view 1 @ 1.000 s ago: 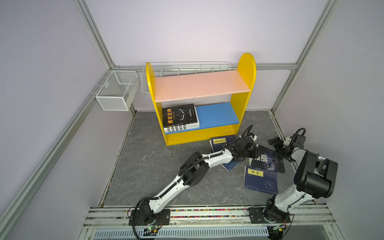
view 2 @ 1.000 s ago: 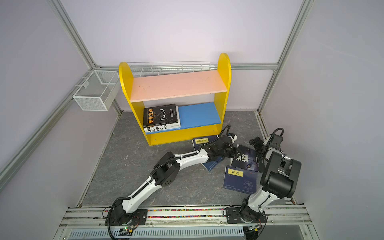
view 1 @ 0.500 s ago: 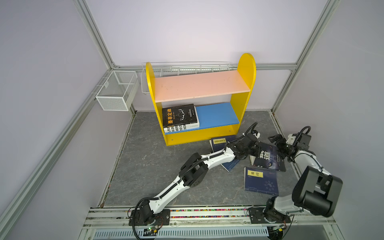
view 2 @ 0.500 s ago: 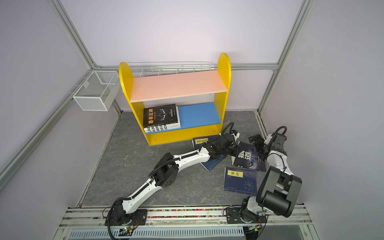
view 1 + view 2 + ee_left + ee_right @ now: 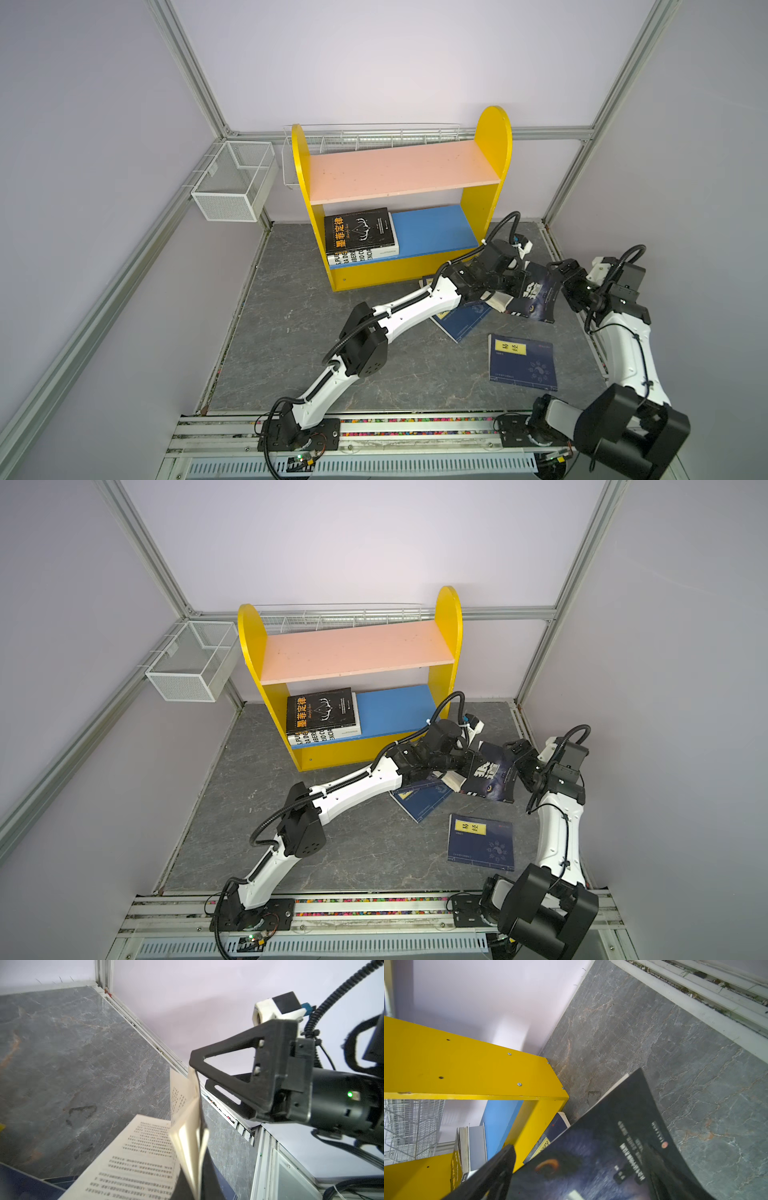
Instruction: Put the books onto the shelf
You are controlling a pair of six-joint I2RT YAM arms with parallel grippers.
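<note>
The shelf (image 5: pixel 494 137) stands at the back, with a black book (image 5: pixel 359 230) stacked on a thick white one (image 5: pixel 357 257) on its blue lower board. My left gripper (image 5: pixel 505 286) is shut on the near edge of a dark black-covered book (image 5: pixel 536 295), which is tilted up off the floor. In the left wrist view its pages (image 5: pixel 145 1147) hang open. My right gripper (image 5: pixel 563 282) is open at the book's far edge, and the cover (image 5: pixel 602 1147) lies between its fingers (image 5: pixel 502 1163). Two navy books (image 5: pixel 521 361) (image 5: pixel 461 322) lie flat on the floor.
A white wire basket (image 5: pixel 232 183) hangs on the left wall and a wire rack (image 5: pixel 374 135) runs behind the shelf. The pink upper board (image 5: pixel 399 170) is bare. The metal frame rail (image 5: pixel 582 332) borders the floor close to the right arm.
The left gripper has shut on the dark book and lifted its edge off the floor. The right gripper has risen at that book's far edge, staying open.
</note>
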